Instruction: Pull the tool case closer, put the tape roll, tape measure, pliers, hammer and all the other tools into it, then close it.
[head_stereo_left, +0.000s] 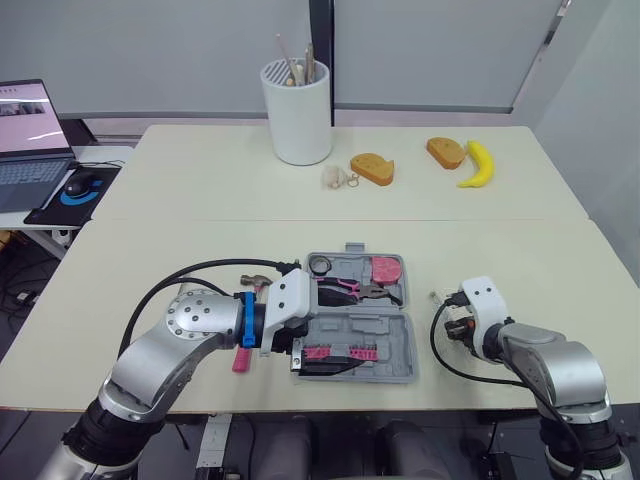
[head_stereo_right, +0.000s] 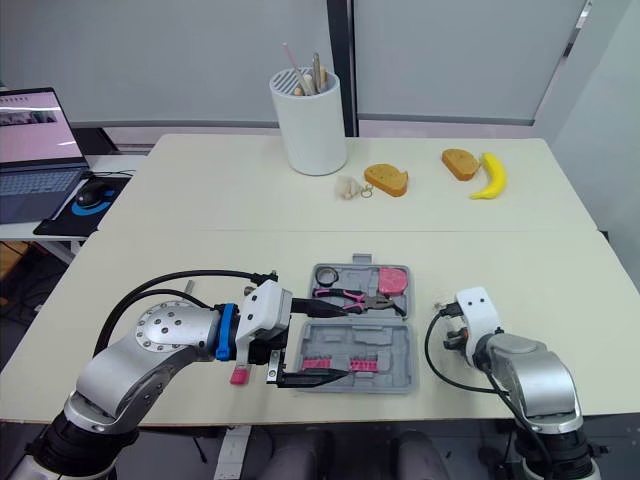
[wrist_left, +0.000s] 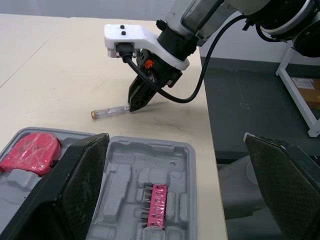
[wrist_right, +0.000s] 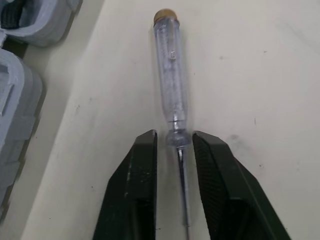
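The grey tool case (head_stereo_left: 390, 345) lies open near the table's front edge. In its far half lie a black tape roll (head_stereo_left: 320, 264), a pink tape measure (head_stereo_left: 387, 268) and pink-handled pliers (head_stereo_left: 345, 288). A pink bit holder (head_stereo_left: 338, 352) sits in the near half. The hammer (head_stereo_left: 243, 358) lies just left of the case, partly under my left arm. My left gripper (head_stereo_left: 325, 362) hovers open over the case's near half. Right of the case, a clear-handled screwdriver (wrist_right: 170, 70) lies on the table. My right gripper (wrist_right: 175, 137) is low over it, its fingers a little apart either side of the thin metal shaft.
At the back of the table stand a white cup (head_stereo_left: 297, 110) with sticks, two bread pieces (head_stereo_left: 372, 168) (head_stereo_left: 445, 152) and a banana (head_stereo_left: 478, 163). A laptop (head_stereo_left: 30, 130) and a mouse (head_stereo_left: 80, 183) sit on a side desk at the far left.
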